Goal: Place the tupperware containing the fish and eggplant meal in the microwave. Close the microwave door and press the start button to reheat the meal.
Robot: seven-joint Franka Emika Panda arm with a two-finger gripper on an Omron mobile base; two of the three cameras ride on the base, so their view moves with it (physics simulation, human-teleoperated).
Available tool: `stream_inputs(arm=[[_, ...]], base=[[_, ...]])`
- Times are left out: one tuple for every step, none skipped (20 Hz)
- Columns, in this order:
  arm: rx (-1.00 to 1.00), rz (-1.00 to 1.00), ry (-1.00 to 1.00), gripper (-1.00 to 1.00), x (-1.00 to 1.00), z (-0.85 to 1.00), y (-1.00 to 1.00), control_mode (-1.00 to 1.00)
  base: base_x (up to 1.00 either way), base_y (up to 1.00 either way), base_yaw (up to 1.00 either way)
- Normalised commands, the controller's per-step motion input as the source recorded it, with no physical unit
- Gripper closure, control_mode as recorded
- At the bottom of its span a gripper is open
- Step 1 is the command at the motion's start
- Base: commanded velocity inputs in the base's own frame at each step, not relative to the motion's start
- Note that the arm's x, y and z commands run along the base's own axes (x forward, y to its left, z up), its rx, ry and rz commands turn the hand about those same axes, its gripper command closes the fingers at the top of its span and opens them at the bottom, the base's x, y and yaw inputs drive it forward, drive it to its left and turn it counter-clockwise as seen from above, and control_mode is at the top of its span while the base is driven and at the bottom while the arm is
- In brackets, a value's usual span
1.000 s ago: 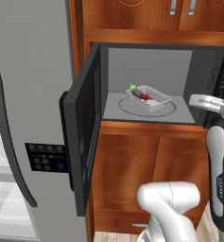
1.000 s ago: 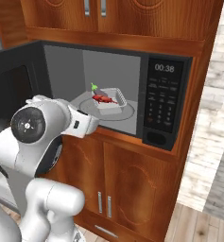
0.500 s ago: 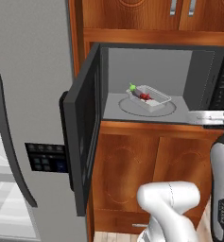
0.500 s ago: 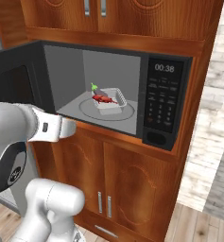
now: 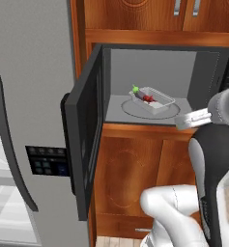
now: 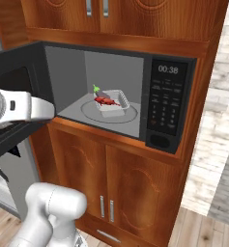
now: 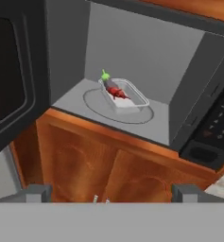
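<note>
The microwave [image 6: 121,101] sat in the wooden cabinet, its door [image 5: 84,140] swung wide at the left. On the round plate inside the microwave rested the tupperware [image 7: 125,96], holding the red fish [image 6: 106,101] and eggplant [image 7: 109,83]. In front of the microwave, the pincer [image 7: 111,193] hung open, holding nothing.

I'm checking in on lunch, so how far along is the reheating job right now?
Done: the tupperware with the fish and eggplant meal sits on the turntable inside the microwave. In hand: nothing; the gripper is open, outside the cavity. Left: swing the microwave door shut, then press start on the button panel.
</note>
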Motion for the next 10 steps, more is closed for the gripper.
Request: stream_inputs(arm=[[-0.32, 0.00, 0.00, -1.00, -0.06, -0.11, 0.46, -1.00], [-0.31, 0.00, 0.02, -1.00, -0.08, 0.00, 0.46, -1.00], [-0.31, 0.00, 0.06, -1.00, -0.10, 0.00, 0.49, -1.00], [-0.32, 0.00, 0.05, -1.00, -0.16, 0.00, 0.53, -1.00], [-0.34, 0.00, 0.00, -1.00, -0.24, 0.00, 0.51, -1.00], [-0.33, 0.00, 0.00, -1.00, -0.29, 0.00, 0.52, -1.00], [-0.34, 0.00, 0.00, -1.00, -0.32, 0.00, 0.51, -1.00], [-0.33, 0.00, 0.00, -1.00, -0.30, 0.00, 0.49, -1.00], [-0.33, 0.00, 0.00, -1.00, -0.30, 0.00, 0.48, -1.00], [-0.33, 0.00, 0.00, -1.00, -0.24, 0.00, 0.51, -1.00]], base=[[0.00, 0.00, 0.00], [0.00, 0.00, 0.00], [0.00, 0.00, 0.00], [0.00, 0.00, 0.00], [0.00, 0.00, 0.00], [0.00, 0.00, 0.00], [0.00, 0.00, 0.00], [0.00, 0.00, 0.00], [0.00, 0.00, 0.00], [0.00, 0.00, 0.00]])
